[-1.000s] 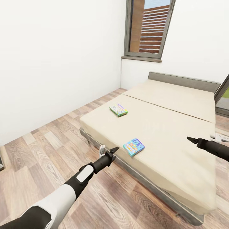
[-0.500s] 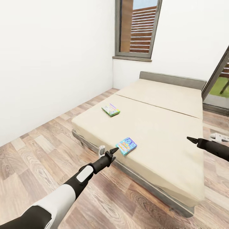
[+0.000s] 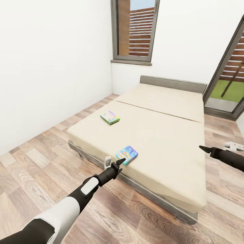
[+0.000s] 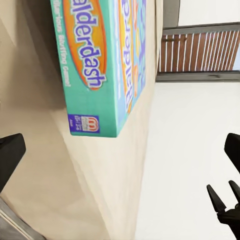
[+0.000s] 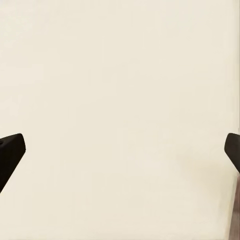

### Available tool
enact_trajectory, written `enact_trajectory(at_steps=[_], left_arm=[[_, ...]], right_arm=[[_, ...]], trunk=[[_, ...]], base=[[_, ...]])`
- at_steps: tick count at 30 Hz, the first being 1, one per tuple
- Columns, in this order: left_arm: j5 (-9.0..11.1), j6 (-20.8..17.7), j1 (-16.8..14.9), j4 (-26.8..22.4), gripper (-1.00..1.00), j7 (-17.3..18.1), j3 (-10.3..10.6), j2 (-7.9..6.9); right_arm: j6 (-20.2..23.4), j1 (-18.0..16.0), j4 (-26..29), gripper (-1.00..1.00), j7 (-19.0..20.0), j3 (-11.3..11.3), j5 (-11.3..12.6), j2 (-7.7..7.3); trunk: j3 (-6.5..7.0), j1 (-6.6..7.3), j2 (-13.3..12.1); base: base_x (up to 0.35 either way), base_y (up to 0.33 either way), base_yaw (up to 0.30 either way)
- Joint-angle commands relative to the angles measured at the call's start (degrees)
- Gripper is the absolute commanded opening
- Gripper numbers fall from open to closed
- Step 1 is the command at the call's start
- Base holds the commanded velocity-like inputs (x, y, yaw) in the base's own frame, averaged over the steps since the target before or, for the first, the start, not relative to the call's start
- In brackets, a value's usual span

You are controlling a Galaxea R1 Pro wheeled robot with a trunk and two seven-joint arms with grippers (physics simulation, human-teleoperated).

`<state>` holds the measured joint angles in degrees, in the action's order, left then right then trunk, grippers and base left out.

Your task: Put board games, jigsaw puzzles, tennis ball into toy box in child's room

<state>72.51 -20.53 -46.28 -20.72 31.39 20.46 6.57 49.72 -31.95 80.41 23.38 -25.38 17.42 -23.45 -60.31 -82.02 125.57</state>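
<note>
Board game (image 3: 126, 155) on bed (image 3: 162, 135) edge, just beyond left gripper (image 3: 118, 162), fingers apart

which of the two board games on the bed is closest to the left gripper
The blue game at the bed's near edge, just beyond the left gripper; the green game lies farther back.
</note>
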Motion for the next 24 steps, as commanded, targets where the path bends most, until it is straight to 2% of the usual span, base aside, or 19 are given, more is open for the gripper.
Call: enact_trajectory(at_steps=[1,16,24], left_arm=[[0.56,-0.26,-0.05,0.15,1.00,0.10,0.23,-0.03],[0.45,-0.22,-0.11,1.28,1.00,0.05,-1.71,-0.14],[0.44,-0.22,-0.17,1.92,1.00,0.03,-2.10,-0.25]], right_arm=[[0.29,-0.04,0.02,1.00,0.35,-0.10,-0.20,0.00],[0.29,-0.04,0.09,1.00,0.36,-0.10,-0.20,-0.01],[0.29,-0.04,0.10,1.00,0.37,-0.10,-0.20,-0.01]], trunk=[[-0.05,0.01,0.02],[-0.05,0.01,0.02],[-0.05,0.01,0.02]], base=[[0.000,0.000,-0.054],[0.000,0.000,-0.021],[0.000,0.000,-0.004]])
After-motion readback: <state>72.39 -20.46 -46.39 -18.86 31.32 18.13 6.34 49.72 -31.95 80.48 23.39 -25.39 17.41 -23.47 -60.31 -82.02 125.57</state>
